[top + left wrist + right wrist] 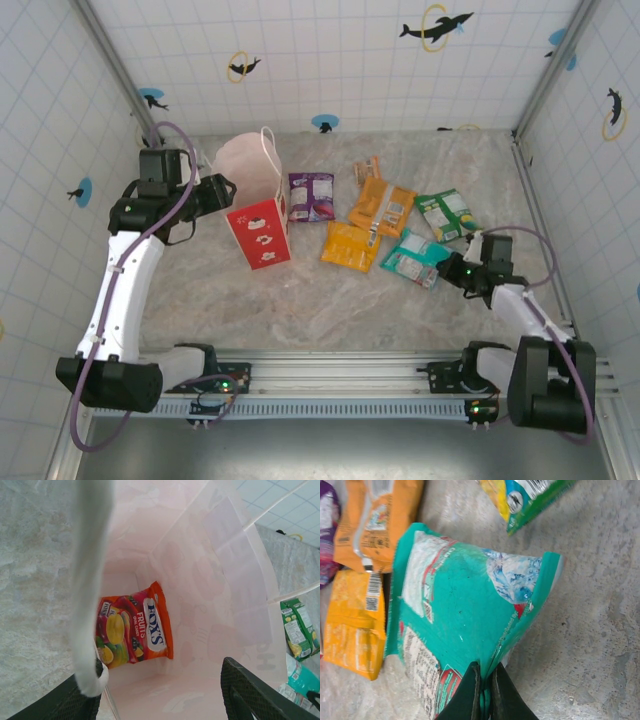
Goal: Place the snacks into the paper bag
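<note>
Standing on the table is one paper bag, upright, with its mouth open. The left gripper is at the bag's upper rim. In the left wrist view its two fingers are wide apart, and the rim edge lies against one of them. One red-yellow FOX'S packet lies at the bottom inside the bag.

Five packets lie on the table to the right of the bag:
- one purple, just beside the bag
- two orange, touching each other
- one green
- one teal

The right gripper has its fingers pressed together on the near edge of the teal packet. One thin orange bar lies just behind the farther orange packet.
</note>
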Available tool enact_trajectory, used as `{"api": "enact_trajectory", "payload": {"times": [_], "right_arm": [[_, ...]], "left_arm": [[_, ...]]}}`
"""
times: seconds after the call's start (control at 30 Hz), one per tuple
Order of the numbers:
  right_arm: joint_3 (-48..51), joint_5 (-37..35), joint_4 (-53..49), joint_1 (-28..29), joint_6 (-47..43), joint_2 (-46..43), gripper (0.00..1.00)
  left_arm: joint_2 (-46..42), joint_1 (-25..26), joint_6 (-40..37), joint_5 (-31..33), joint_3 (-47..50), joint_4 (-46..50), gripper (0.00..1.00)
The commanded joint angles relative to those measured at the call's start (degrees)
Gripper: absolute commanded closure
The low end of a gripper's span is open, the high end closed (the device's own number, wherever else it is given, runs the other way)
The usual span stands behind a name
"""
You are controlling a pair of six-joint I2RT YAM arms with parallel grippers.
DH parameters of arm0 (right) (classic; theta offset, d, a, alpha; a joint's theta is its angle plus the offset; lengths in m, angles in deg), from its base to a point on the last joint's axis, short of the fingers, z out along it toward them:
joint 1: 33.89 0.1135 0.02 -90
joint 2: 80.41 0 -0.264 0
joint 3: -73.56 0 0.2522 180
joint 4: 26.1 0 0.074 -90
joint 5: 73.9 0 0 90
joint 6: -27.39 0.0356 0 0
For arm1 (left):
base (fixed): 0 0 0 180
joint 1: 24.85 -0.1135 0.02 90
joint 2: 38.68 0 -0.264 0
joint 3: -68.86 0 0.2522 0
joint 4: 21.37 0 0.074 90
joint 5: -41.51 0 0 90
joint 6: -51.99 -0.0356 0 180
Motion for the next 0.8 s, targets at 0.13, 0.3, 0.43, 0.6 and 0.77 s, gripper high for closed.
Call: {"api": "enact_trajectory", "payload": {"times": [0.13, 0.3, 0.43, 0.6, 0.77], "right_arm": [[-0.9, -0.6, 2.6, 0.7, 4.2, -8.7, 1.00], [-5.0, -4.5, 0.8, 3.5, 4.6, -11.0, 1.00], [-8.2, -7.3, 0.3, 6.7, 4.7, -11.5, 1.00], [-12.6, -11.0, 0.2, 11.5, 4.7, -11.1, 1.00], [-17.4, -15.0, 0.4, 16.4, 4.6, -10.1, 1.00]], "left_arm": [[-0.3, 0.2, 0.7, 1.3, -0.4, 1.2, 0.36], [0.6, 0.3, 1.5, 2.7, -0.4, 2.5, 0.36], [1.1, 0.3, 2.4, 3.4, -0.4, 2.8, 0.36], [1.3, 0.3, 3.2, 3.6, -0.7, 2.8, 0.36], [1.5, 0.3, 4.2, 3.7, -0.7, 2.5, 0.36]]}}
